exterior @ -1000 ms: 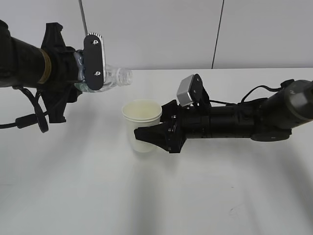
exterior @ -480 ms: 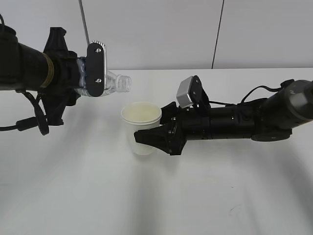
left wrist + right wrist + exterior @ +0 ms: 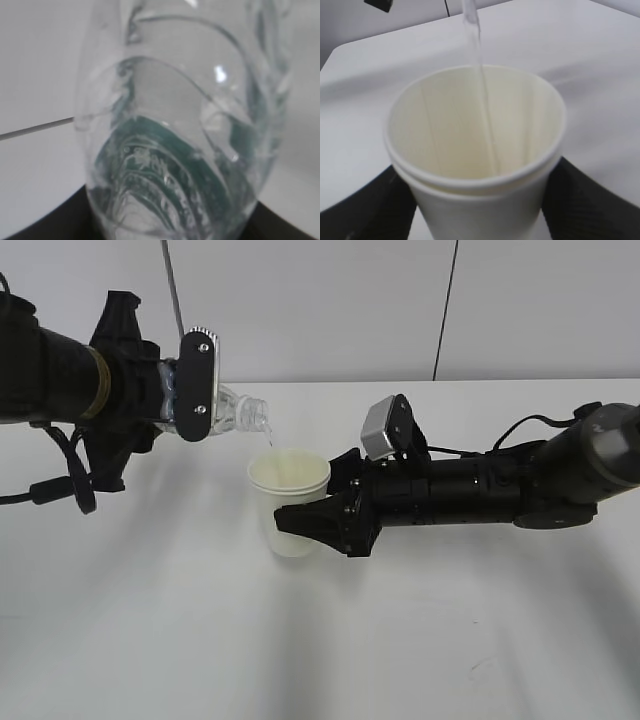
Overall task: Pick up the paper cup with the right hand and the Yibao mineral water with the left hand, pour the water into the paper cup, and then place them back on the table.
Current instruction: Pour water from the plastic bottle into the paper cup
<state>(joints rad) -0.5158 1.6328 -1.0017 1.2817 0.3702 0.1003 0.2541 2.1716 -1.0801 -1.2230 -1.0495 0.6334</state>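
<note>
My left gripper [image 3: 190, 385] is shut on the Yibao mineral water bottle [image 3: 235, 410] and holds it tipped to the right, its open neck just above the paper cup [image 3: 290, 502]. A thin stream of water [image 3: 269, 441] falls from the neck into the cup. In the left wrist view the clear bottle with its green label [image 3: 175, 165] fills the frame. My right gripper [image 3: 305, 520] is shut on the cup and holds it upright a little above the table [image 3: 150, 620]. In the right wrist view the cup [image 3: 480, 200] sits between the black fingers [image 3: 365, 210] and the stream [image 3: 482, 100] runs down inside.
A grey wall with a dark vertical seam [image 3: 445, 310] stands behind the table's far edge. A black cable [image 3: 60, 490] hangs under the left arm. The right arm [image 3: 500, 485] lies low across the right half of the table.
The left gripper has tipped the bottle further and brought its neck over the cup. Water now flows into the cup. The right gripper and cup have barely moved.
</note>
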